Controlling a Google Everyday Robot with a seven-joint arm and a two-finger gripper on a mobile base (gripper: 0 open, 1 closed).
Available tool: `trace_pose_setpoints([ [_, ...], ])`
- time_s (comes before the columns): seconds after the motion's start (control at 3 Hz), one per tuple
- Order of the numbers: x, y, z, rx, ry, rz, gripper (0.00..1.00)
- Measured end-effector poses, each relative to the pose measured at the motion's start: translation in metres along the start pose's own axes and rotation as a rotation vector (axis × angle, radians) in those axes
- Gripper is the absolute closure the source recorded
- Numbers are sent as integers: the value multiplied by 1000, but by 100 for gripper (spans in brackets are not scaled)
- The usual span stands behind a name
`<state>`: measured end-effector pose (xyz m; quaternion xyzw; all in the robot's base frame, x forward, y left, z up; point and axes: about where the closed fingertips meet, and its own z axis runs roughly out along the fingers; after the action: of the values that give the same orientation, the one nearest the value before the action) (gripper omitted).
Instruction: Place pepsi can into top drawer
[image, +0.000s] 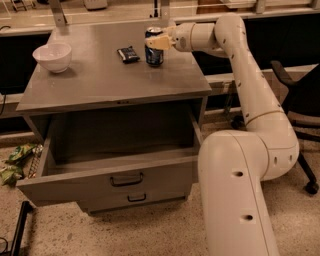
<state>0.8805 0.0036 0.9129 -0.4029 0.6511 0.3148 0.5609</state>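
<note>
Gripper (158, 42) sits at the upper half of the pepsi can (154, 55), which stands on the cabinet top (100, 80). My grip is closed. Need a square, firm hold before lifting, then clear the edge into the open top drawer (75, 182).

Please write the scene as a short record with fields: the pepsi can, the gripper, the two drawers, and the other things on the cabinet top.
pepsi can: upright on the cabinet top, toward its right side
gripper: at the can's upper part, arm reaching across from the chair side
top drawer: pulled open
lower drawer: closed
snack packet: flat, beside the can on the bowl's side, apart from it
white bowl: at the far end of the top from the can
task state: can not yet in the drawer
</note>
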Motion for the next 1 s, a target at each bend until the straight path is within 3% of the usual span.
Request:
trace_pose_setpoints([
  [0.33, 5, 19, -19, -80, -50, -57, 100],
  [1.0, -11, 43, -52, -129, -88, -115, 100],
])
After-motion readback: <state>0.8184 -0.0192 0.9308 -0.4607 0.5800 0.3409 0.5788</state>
